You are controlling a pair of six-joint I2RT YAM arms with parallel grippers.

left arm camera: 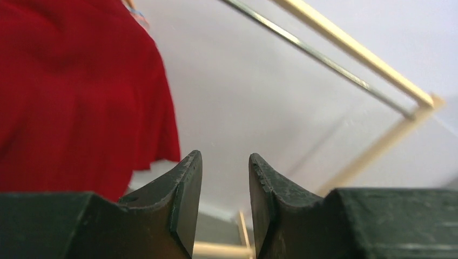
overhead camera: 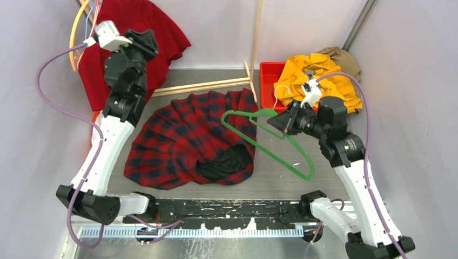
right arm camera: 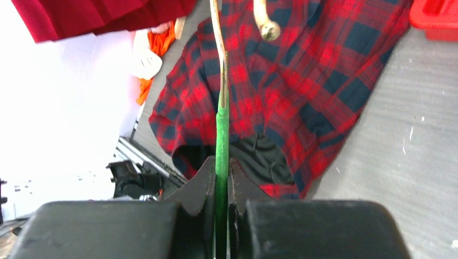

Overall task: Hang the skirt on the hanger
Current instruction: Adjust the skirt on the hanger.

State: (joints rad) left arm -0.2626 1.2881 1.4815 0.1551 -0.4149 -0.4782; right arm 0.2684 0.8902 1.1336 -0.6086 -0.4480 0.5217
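The skirt (overhead camera: 135,21), bright red and pleated, hangs at the back left; its flared hem (left arm camera: 70,97) fills the left of the left wrist view. The green hanger is in plain view. My left gripper (overhead camera: 143,43) (left arm camera: 224,162) is raised just in front of the skirt, open with nothing between its fingers. My right gripper (overhead camera: 280,123) (right arm camera: 221,167) is shut on a green hanger (overhead camera: 270,145) (right arm camera: 221,135), holding it over the table. A red-and-black plaid garment (overhead camera: 189,140) (right arm camera: 302,81) lies spread flat beneath the green hanger's left end.
A wooden rack frame (overhead camera: 254,43) stands at the back. A red bin (overhead camera: 268,73) at the back right holds a yellow garment (overhead camera: 318,78) and a brown one (overhead camera: 340,56). White walls close in on both sides.
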